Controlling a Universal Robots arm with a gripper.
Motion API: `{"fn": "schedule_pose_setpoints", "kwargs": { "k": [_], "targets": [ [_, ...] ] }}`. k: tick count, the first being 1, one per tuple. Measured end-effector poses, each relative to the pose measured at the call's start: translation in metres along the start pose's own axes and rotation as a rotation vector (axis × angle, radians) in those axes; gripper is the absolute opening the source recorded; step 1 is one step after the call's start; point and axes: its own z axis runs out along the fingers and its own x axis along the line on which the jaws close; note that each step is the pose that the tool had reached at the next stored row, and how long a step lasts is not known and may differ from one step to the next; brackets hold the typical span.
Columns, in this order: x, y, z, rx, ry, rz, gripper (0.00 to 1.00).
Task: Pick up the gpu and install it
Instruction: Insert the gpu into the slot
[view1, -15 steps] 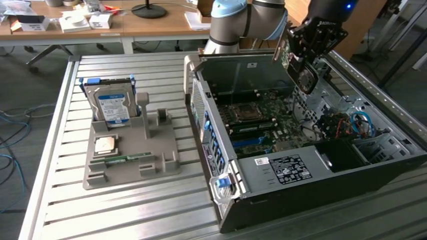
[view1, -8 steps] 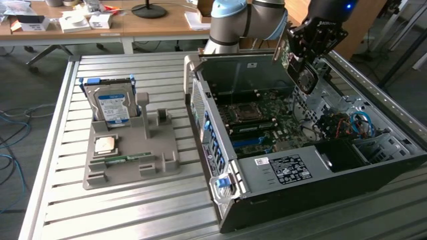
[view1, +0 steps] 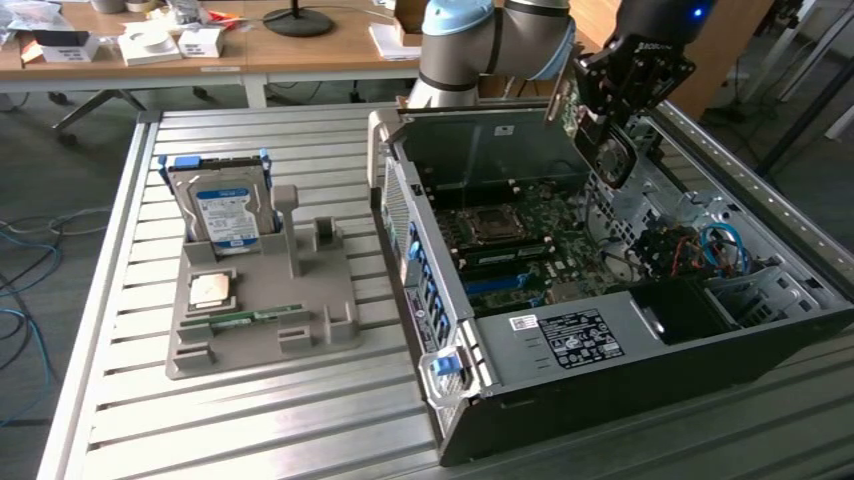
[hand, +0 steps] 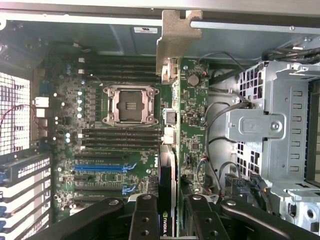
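Observation:
My gripper (view1: 617, 105) is shut on the gpu (view1: 611, 158), a dark card with a round fan. It hangs on edge above the right half of the open computer case (view1: 587, 340). In the wrist view the gpu (hand: 168, 165) runs edge-on away from my gripper (hand: 169, 212), and its pale silver bracket (hand: 177, 35) points at the case's rear wall. Black fingers (hand: 145, 215) press on both of its faces. Below it lies the green motherboard (hand: 100, 145) with its CPU socket (hand: 130, 105) and blue slots (hand: 102, 168). The card hovers clear of the board.
A grey holder (view1: 287, 335) on the slatted metal table at the exterior view's left carries a hard drive (view1: 227, 210), a small chip (view1: 214, 290) and a green memory stick (view1: 247, 318). Inside the case, a metal drive cage (hand: 270, 125) and cables (view1: 714, 250) sit beside the motherboard.

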Motion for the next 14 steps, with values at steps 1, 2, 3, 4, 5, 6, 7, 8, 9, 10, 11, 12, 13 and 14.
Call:
{"fn": "schedule_pose_setpoints", "kwargs": {
  "k": [1, 2, 3, 4, 5, 6, 7, 8, 9, 10, 11, 12, 13, 14],
  "targets": [
    [0.0, 0.0, 0.0, -0.0002, 0.0002, -0.005, 0.27],
    [-0.0001, 0.0, 0.0001, -0.0004, 0.0005, -0.011, 0.27],
    [0.0, 0.0, 0.0, -0.0005, 0.0009, -0.018, 0.27],
    [0.0, 0.0, 0.0001, -0.0007, 0.0012, -0.025, 0.27],
    [0.0, 0.0, 0.0, -0.0008, 0.0017, -0.035, 0.27],
    [0.0, 0.0, 0.0, -0.0009, 0.0022, -0.045, 0.27],
    [0.0, 0.0, 0.0, -0.0011, 0.0027, -0.056, 0.27],
    [0.0, 0.0, 0.0001, -0.0013, 0.0033, -0.068, 0.27],
    [0.0, 0.0, 0.0, -0.0013, 0.004, -0.08, 0.27],
    [0.0, 0.0, 0.0, -0.0014, 0.0046, -0.093, 0.27],
    [0.0001, 0.0, 0.0001, -0.0016, 0.0053, -0.107, 0.27],
    [0.0001, 0.0, 0.0001, -0.0019, 0.006, -0.121, 0.27],
    [0.0001, 0.0, 0.0001, -0.0021, 0.0067, -0.135, 0.27],
    [0.0001, 0.0, 0.0001, -0.0023, 0.0074, -0.149, 0.27]
  ]
}}
